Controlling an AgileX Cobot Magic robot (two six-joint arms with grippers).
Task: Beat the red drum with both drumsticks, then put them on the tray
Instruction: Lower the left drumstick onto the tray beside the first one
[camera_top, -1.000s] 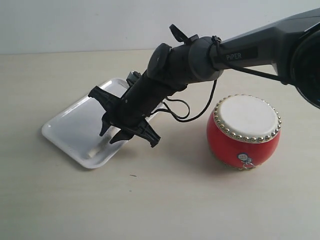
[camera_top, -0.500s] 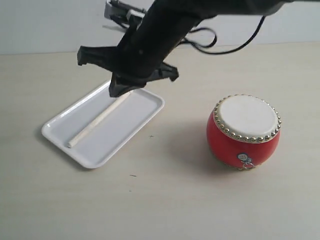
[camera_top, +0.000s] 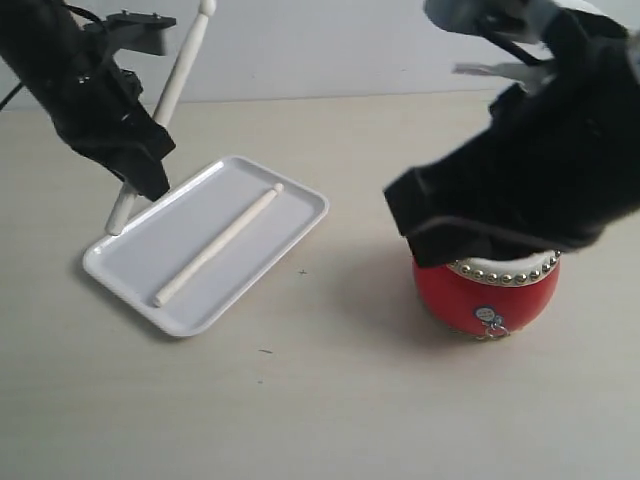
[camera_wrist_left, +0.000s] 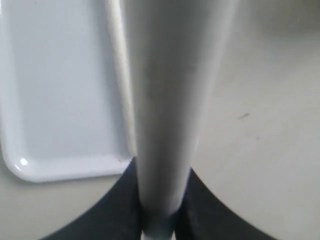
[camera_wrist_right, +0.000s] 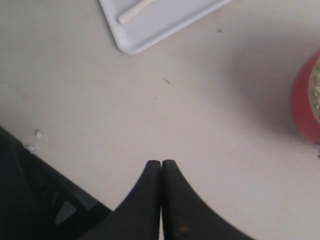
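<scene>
Pinching one drumstick (camera_top: 185, 60) low on its shaft, my left jaws sit in the upper left of the exterior frame. The drumstick stands steeply tilted, with its rounded tip up at the top edge and its lower end down by the left rim of the tray (camera_top: 140, 265). I cannot tell whether that end touches the rim. In my left wrist view the same stick fills the centre, with my black jaws hugging it on both sides at the bottom edge.

The other drumstick (camera_top: 215, 246) lies flat inside the tray, running diagonally along its length. The tray rests on the bench (camera_top: 300, 400), left of centre.

My right jaws are pressed together with nothing between them, at the bottom centre of my right wrist view, over bare bench. The red drum (camera_top: 480, 300) sits at the right of the exterior frame, well apart from the tray. My blurred right arm (camera_top: 520, 170) covers its top.
</scene>
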